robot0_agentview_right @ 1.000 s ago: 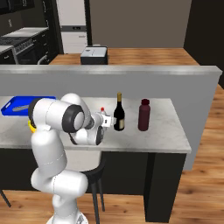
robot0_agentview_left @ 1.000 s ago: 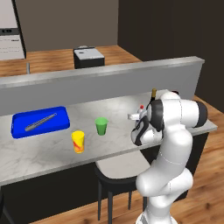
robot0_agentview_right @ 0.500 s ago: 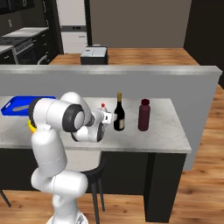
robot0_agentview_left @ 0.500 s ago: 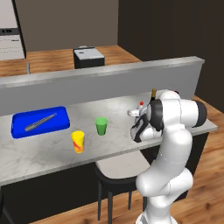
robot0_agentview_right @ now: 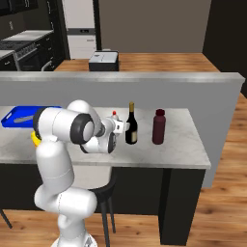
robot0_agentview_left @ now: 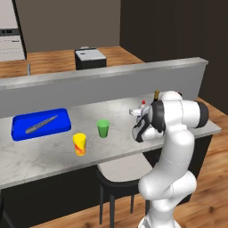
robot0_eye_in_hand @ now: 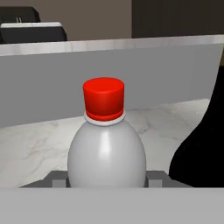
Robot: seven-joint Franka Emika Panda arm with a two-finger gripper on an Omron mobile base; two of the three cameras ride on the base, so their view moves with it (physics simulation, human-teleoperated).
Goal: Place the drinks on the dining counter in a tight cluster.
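My gripper is shut on the small pale red-capped bottle, whose body fills the gap between the grey fingertips. In the right base view the gripper holds this bottle over the dining counter, just left of the dark wine bottle. The squat maroon bottle stands upright to the right of the wine bottle. The wine bottle's dark body shows at the right edge of the hand view. In the left base view the arm hides most of the drinks; the small bottle's red cap and the wine bottle's gold neck peek out.
A blue tray with a long utensil lies at the counter's left. A green cup and a yellow cup stand mid-counter. The raised grey ledge runs along the far edge. A stool sits under the near edge.
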